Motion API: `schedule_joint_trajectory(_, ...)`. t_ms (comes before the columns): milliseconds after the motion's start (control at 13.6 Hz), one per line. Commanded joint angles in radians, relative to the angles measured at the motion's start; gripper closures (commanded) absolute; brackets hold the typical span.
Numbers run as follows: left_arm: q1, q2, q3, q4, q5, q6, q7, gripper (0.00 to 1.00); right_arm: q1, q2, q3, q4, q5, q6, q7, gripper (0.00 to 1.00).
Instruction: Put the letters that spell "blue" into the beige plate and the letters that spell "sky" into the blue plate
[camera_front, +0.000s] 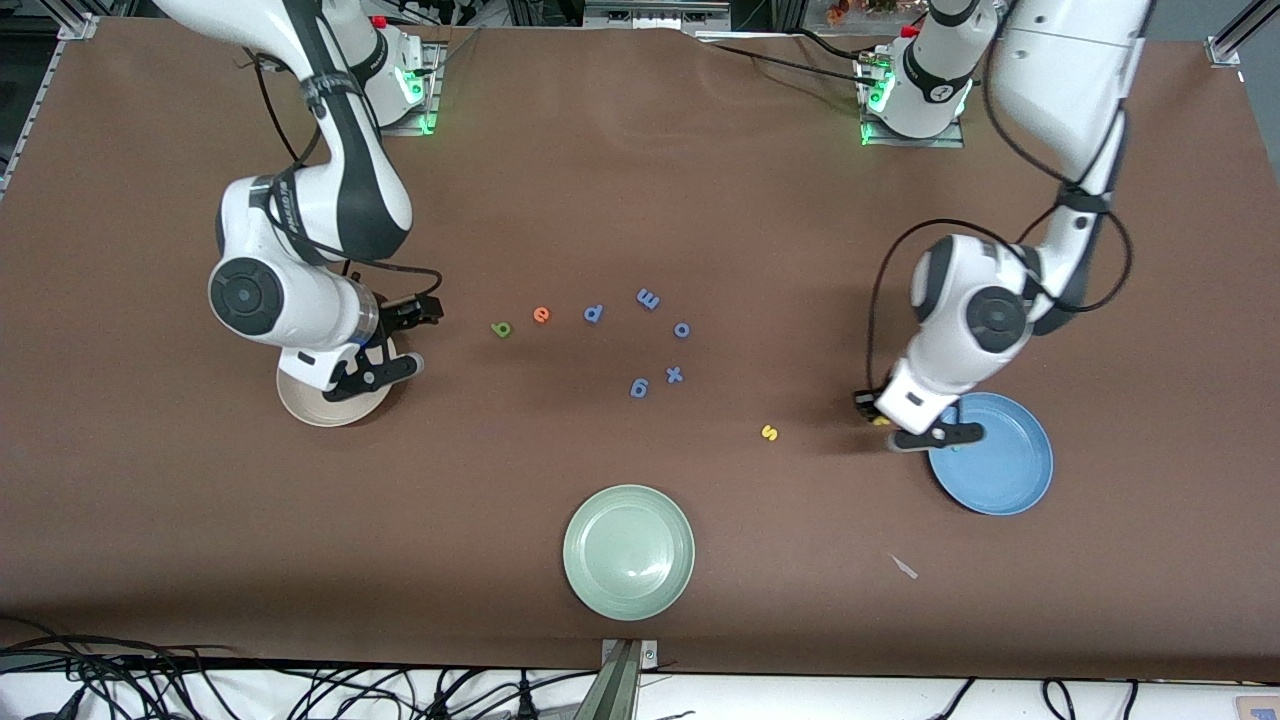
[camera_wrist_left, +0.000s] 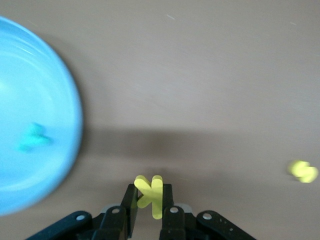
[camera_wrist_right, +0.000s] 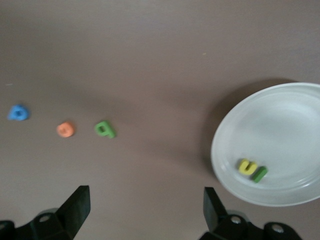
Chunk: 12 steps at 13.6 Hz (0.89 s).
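Observation:
My left gripper (camera_front: 884, 420) (camera_wrist_left: 150, 200) is shut on the yellow "k" (camera_wrist_left: 151, 192) and hangs just beside the rim of the blue plate (camera_front: 1010, 470) (camera_wrist_left: 50, 90). The teal "y" (camera_wrist_left: 34, 137) lies in that plate. The yellow "s" (camera_front: 769, 432) (camera_wrist_left: 302, 171) rests on the table toward the middle. My right gripper (camera_front: 408, 338) (camera_wrist_right: 145, 205) is open and holds nothing, next to the beige plate (camera_front: 310, 410) (camera_wrist_right: 280, 125). That plate holds the yellow "u" (camera_wrist_right: 246, 166) and green "l" (camera_wrist_right: 259, 174). Green "b" (camera_front: 501, 329) (camera_wrist_right: 105, 129) and orange "e" (camera_front: 541, 315) (camera_wrist_right: 65, 129) lie on the table.
Blue letters lie mid-table: "p" (camera_front: 593, 314), "m" (camera_front: 648, 298), "o" (camera_front: 682, 329), "x" (camera_front: 674, 375), "g" (camera_front: 639, 387). A pale green plate (camera_front: 628, 550) sits nearer the front camera. A small pale scrap (camera_front: 904, 567) lies near the blue plate.

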<state>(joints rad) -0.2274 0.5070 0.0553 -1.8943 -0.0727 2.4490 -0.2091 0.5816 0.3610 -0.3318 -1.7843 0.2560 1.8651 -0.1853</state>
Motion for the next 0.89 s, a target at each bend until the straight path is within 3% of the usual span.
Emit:
schedule_joint_trajectory(0, 0.069, -0.018, 0.01, -0.029, 0.036, -0.004, 0.178, 0.98, -0.009, -0.114, 0.036, -0.009, 0.051, -0.073, -0.013, 0.0)
schedule_joint_trajectory(74, 0.072, -0.003, 0.032, -0.025, 0.027, 0.001, 0.232, 0.94, -0.009, -0.137, 0.037, -0.01, 0.048, -0.099, -0.019, 0.0)
schedule_joint_trajectory(148, 0.072, 0.011, 0.035, -0.022, 0.025, 0.01, 0.269, 0.75, -0.009, -0.148, 0.048, -0.009, 0.046, -0.112, -0.025, 0.0)
schedule_joint_trajectory(369, 0.072, 0.033, 0.037, -0.02, 0.031, 0.041, 0.286, 0.41, -0.009, -0.151, 0.068, -0.009, 0.042, -0.115, -0.029, 0.0)
schedule_joint_trajectory(811, 0.039, 0.024, 0.029, -0.012, 0.021, 0.045, 0.263, 0.35, -0.023, -0.007, 0.063, -0.007, 0.046, 0.077, -0.025, 0.0)
